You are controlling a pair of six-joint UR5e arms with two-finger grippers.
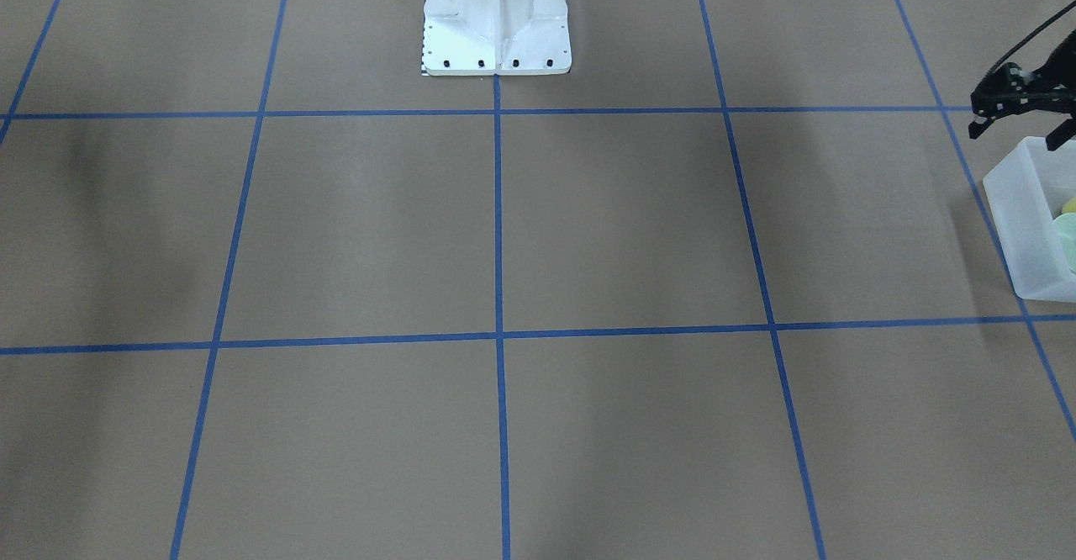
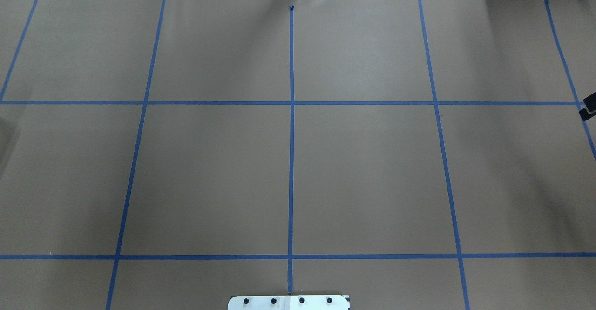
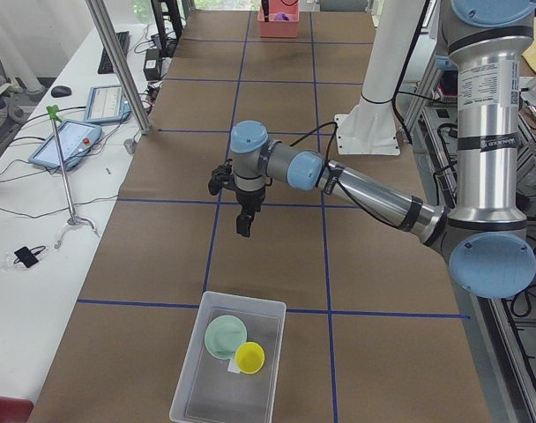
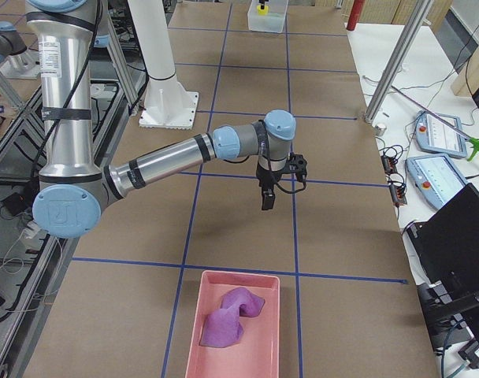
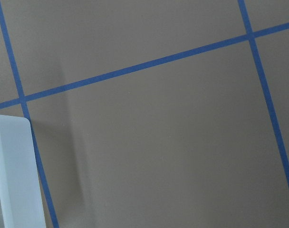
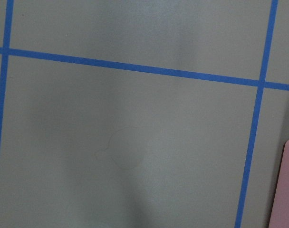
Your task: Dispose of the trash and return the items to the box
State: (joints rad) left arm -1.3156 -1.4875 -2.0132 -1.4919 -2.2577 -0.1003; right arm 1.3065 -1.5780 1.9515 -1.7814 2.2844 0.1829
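Observation:
The frosted-white box (image 3: pixel 197 388) stands at the table's end on my left side. The mint-green bowl (image 3: pixel 225 337) and the yellow cup (image 3: pixel 249 357) sit side by side inside it. The box also shows at the right edge of the front-facing view (image 1: pixel 1021 215), with the cup (image 1: pixel 1069 205) and bowl (image 1: pixel 1068 239) just in frame. My left gripper (image 1: pixel 1019 131) is open and empty, hovering above the table just beside the box's inner end. My right gripper (image 4: pixel 272 185) hovers over bare table near the pink tray; it is open.
A pink tray (image 4: pixel 263 346) holding a crumpled purple cloth (image 4: pixel 232 315) stands at the table's end on my right side. The white robot base (image 1: pixel 496 22) stands at the table's middle edge. Blue tape lines grid the brown table (image 2: pixel 363 170).

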